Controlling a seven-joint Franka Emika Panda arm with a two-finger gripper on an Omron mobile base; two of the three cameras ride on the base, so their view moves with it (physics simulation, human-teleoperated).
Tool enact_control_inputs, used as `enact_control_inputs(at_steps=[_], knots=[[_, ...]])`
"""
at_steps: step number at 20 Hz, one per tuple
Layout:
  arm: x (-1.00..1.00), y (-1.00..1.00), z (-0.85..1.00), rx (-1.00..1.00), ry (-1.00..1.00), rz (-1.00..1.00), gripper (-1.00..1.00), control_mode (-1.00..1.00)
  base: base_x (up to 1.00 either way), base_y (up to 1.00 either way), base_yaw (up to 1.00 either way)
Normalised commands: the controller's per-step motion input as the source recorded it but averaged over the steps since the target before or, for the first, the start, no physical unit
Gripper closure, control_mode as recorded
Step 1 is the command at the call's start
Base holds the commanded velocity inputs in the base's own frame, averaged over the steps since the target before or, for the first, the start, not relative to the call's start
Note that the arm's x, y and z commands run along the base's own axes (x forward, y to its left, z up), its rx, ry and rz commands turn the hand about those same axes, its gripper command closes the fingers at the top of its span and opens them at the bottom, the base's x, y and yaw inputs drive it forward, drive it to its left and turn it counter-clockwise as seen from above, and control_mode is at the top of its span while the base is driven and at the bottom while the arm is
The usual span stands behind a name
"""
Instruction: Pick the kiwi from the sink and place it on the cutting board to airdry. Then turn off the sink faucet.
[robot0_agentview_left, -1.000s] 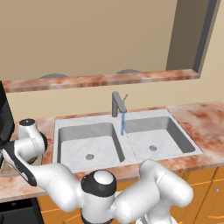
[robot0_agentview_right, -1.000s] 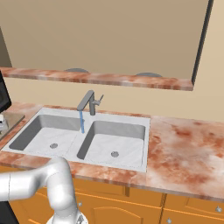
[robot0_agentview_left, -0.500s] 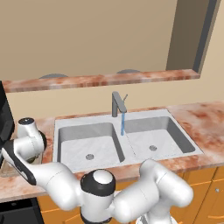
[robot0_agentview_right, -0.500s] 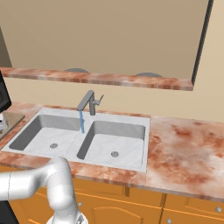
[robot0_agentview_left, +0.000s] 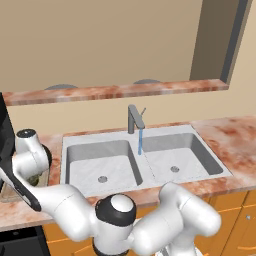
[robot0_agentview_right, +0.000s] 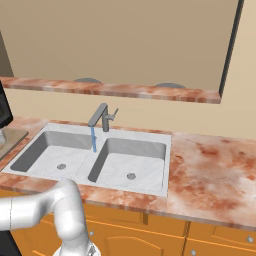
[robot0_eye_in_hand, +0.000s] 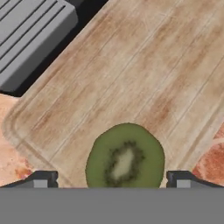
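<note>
The kiwi (robot0_eye_in_hand: 125, 157), cut face up and green, lies on the light-brown cutting board (robot0_eye_in_hand: 131, 74) near its corner. My gripper (robot0_eye_in_hand: 111, 180) hangs open right over it, one fingertip (robot0_eye_in_hand: 43, 180) on each side, and both stand clear of the fruit. In the left base view my hand (robot0_agentview_left: 30, 152) hovers over the counter left of the sink (robot0_agentview_left: 115, 172). The cutting board (robot0_agentview_right: 11, 141) also shows at the left edge of the right base view. The sink faucet (robot0_agentview_left: 133, 119) (robot0_agentview_right: 101, 118) pours a blue stream (robot0_agentview_left: 140, 142) near the divider of the sink (robot0_agentview_right: 125, 165).
A grey ribbed object (robot0_eye_in_hand: 30, 35) lies just past the board's far edge, and a black appliance (robot0_agentview_left: 5, 130) stands at the left. Marbled counter (robot0_agentview_right: 210, 170) stretches right of the sink. A ledge (robot0_agentview_left: 115, 91) runs along the wall behind the faucet.
My hand has risen a little above the board at the left. The water keeps running and nothing else has moved.
</note>
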Motion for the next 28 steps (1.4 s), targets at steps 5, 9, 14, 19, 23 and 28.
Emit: enact_control_inputs(at_steps=[5, 9, 14, 19, 23, 28], knots=[[-0.38, -0.36, 0.38, 0.01, -0.09, 0.00, -1.00, -1.00, 0.00, 0.00, 0.00], [-0.47, -0.58, 0.46, 0.05, -0.07, 0.00, -1.00, -1.00, 0.00, 0.00, 0.00], [-0.65, -0.80, 0.55, 0.10, -0.07, 0.00, -1.00, -1.00, 0.00, 0.00, 0.00], [-0.73, -0.89, 0.59, 0.13, -0.07, 0.00, -1.00, -1.00, 0.00, 0.00, 0.00], [-0.73, -0.86, 0.48, 0.11, -0.08, 0.00, -1.00, -1.00, 0.00, 0.00, 0.00], [-0.73, -0.96, 0.44, 0.10, -0.08, 0.00, -1.00, -1.00, 0.00, 0.00, 0.00]])
